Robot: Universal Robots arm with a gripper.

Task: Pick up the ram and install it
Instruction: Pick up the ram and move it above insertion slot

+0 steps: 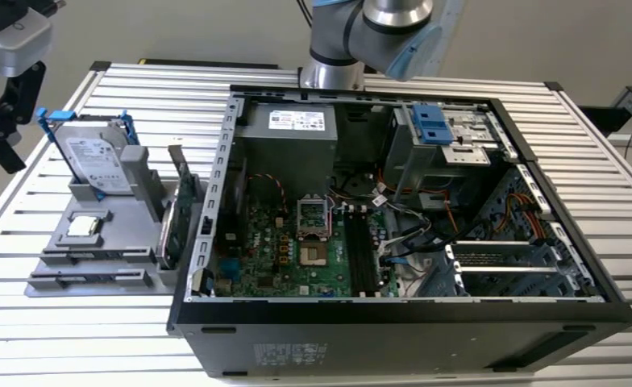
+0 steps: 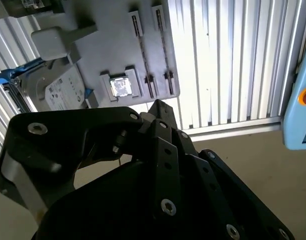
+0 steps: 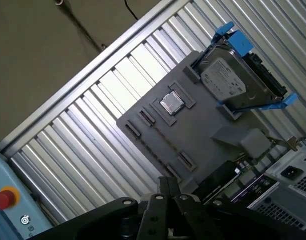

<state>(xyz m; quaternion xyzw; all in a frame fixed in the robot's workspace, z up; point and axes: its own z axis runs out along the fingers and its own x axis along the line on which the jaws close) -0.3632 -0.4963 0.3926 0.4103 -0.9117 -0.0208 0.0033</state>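
Note:
My gripper point(image 1: 4, 153) hangs at the exterior view's far left, above and beside the grey parts holder point(image 1: 133, 242) and off the table's edge. In both wrist views its black fingers point(image 2: 160, 106) point(image 3: 167, 182) meet at the tips, shut, with nothing between them. The ram is in view. Two long narrow slots point(image 3: 162, 137) on the holder hold thin ram sticks on edge. The open computer case point(image 1: 402, 314) lies at mid-table, and the dark memory slots point(image 1: 361, 250) run beside the processor socket.
The holder carries a silver hard drive in a blue bracket point(image 1: 93, 161), a small square chip point(image 1: 85, 226) and an upright green card point(image 1: 176, 210). A blue pendant with a red button point(image 3: 3, 197) sits past the slatted table's edge.

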